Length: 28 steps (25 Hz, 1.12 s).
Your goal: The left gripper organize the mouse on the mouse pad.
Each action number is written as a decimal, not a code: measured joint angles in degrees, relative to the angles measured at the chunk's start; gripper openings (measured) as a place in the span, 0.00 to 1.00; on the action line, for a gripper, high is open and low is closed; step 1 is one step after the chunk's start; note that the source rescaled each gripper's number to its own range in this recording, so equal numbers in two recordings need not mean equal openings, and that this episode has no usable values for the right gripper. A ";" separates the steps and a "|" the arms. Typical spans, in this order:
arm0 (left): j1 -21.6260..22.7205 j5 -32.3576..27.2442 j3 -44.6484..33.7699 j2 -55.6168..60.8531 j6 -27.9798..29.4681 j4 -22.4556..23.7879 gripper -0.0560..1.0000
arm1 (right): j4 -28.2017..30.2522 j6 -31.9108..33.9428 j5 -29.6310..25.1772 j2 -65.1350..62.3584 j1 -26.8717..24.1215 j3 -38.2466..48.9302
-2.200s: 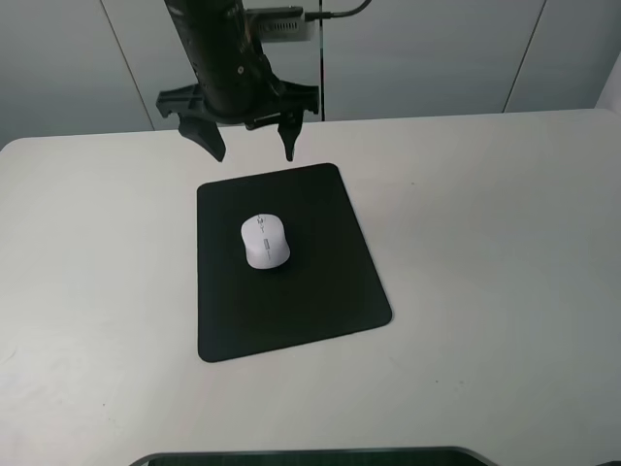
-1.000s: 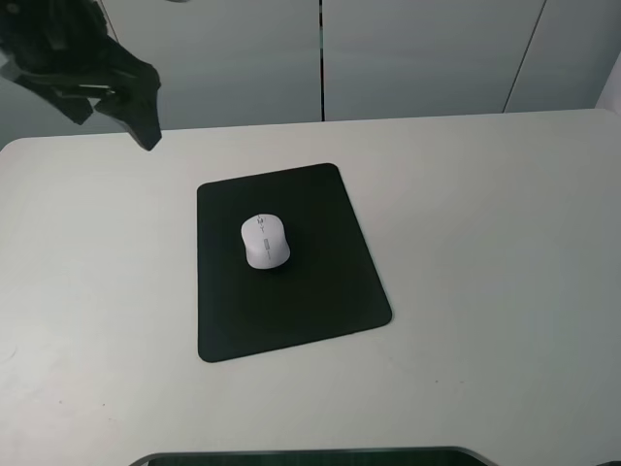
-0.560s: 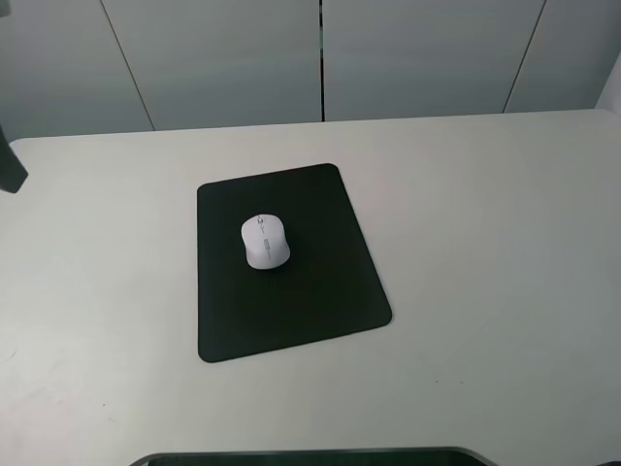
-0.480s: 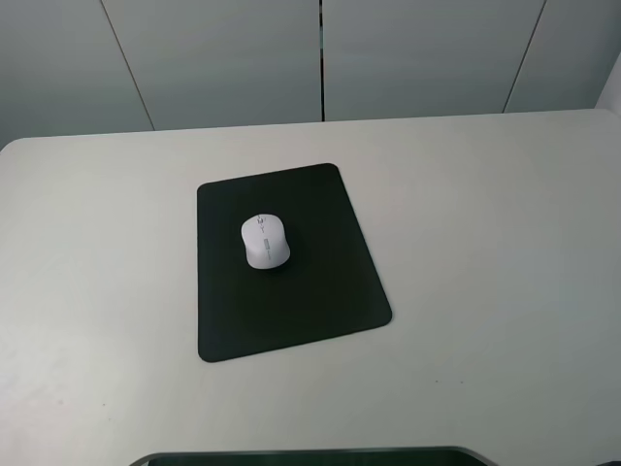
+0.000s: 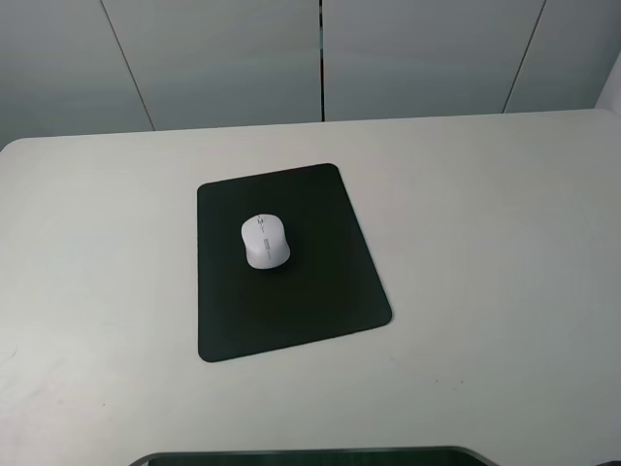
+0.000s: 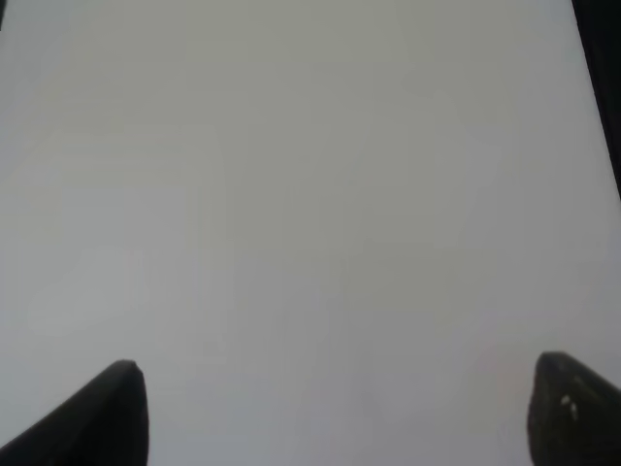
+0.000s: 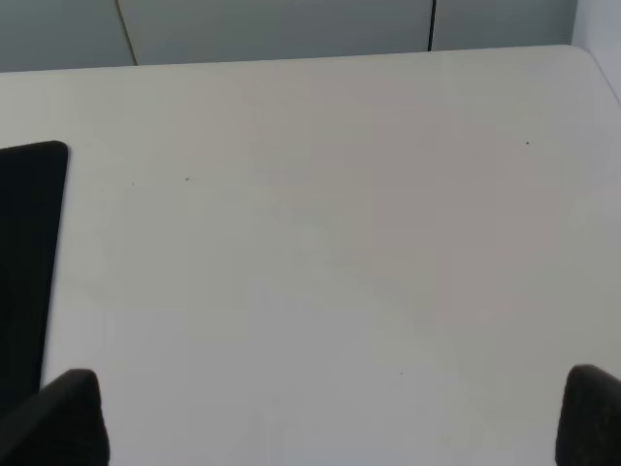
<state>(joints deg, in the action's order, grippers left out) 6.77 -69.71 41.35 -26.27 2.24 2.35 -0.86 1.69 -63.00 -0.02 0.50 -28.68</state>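
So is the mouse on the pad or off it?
On: the white mouse sits wholly within the black mouse pad.

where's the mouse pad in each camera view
Exterior high: the mouse pad lies left of centre on the table, with the mouse on its far half.
Left wrist: a strip of the pad's edge shows at the upper right; only bare table between the open left gripper fingertips.
Right wrist: one pad corner and edge show beside the open right gripper.
Shared landmark: the pale table top.
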 joint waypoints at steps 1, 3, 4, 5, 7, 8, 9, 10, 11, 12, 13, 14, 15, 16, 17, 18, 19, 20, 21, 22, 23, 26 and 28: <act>1.03 -0.11 -0.43 2.05 -0.56 -0.62 1.00 | 0.00 0.00 0.00 0.00 0.00 0.00; 2.69 -0.40 -1.15 5.12 -1.58 -1.47 1.00 | 0.00 0.00 0.00 0.00 0.00 0.00; 3.50 -0.40 -1.65 6.57 -1.77 -2.01 1.00 | 0.00 0.00 0.00 0.00 0.00 0.00; 4.05 -0.40 -2.23 7.93 -2.24 -2.35 1.00 | 0.00 0.00 0.00 0.00 0.00 0.00; 4.55 -0.40 -4.21 10.57 -2.24 -4.33 1.00 | 0.00 0.00 0.00 0.00 0.00 0.00; 4.55 -0.28 -5.37 12.11 -2.24 -5.20 1.00 | 0.00 0.00 0.00 0.00 0.00 0.00; 4.55 0.24 -6.36 13.74 -2.90 -5.80 1.00 | 0.00 0.00 0.00 0.00 0.00 0.00; 4.55 0.50 -7.43 15.10 -3.34 -6.22 1.00 | 0.00 0.00 0.00 0.00 0.00 0.00; 4.55 0.96 -8.33 16.72 -3.87 -6.51 1.00 | 0.00 0.00 0.00 0.00 0.00 0.00; 4.55 1.25 -8.90 18.36 -4.42 -6.60 1.00 | 0.00 0.00 0.00 0.00 0.00 0.00; 4.55 1.78 -9.33 20.00 -4.82 -6.72 1.00 | 0.00 0.00 0.00 0.00 0.00 0.00; 4.55 2.23 -9.59 21.34 -5.09 -6.72 1.00 | 0.00 0.00 0.00 0.00 0.00 0.00; 4.55 2.62 -9.73 22.95 -5.21 -6.72 1.00 | 0.00 0.00 0.00 0.00 0.00 0.00; 4.55 2.88 -9.73 24.45 -5.33 -6.72 1.00 | 0.00 0.00 0.00 0.00 0.00 0.00; 4.55 2.87 -9.73 25.46 -5.33 -6.72 1.00 | 0.00 0.00 0.00 0.00 0.00 0.00; 4.55 2.87 -9.73 25.78 -5.33 -6.72 1.00 | 0.00 0.00 0.00 0.00 0.00 0.00; 4.55 2.87 -9.73 25.91 -5.33 -6.60 1.00 | 0.00 0.00 0.00 0.00 0.00 0.00; 4.55 2.87 -9.73 26.01 -5.33 -6.60 1.00 | 0.00 0.00 0.00 0.00 0.00 0.00; 4.55 2.87 -9.73 26.03 -5.40 -6.52 1.00 | 0.00 0.00 0.00 0.00 0.00 0.00; 4.55 3.03 -9.73 26.13 -5.40 -6.39 1.00 | 0.00 0.00 0.00 0.00 0.00 0.00; 4.55 3.48 -9.84 26.13 -5.40 -6.24 1.00 | 0.00 0.00 0.00 0.00 0.00 0.00; 4.55 6.23 -11.42 26.27 -5.40 -6.14 1.00 | 0.00 0.00 0.00 0.00 0.00 0.00; 4.55 6.77 -11.96 26.25 -5.40 -6.01 1.00 | 0.00 0.00 0.00 0.00 0.00 0.00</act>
<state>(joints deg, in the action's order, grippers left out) 11.32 -62.94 29.38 -0.01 -3.16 -3.66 -0.86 1.69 -63.00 -0.02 0.50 -28.68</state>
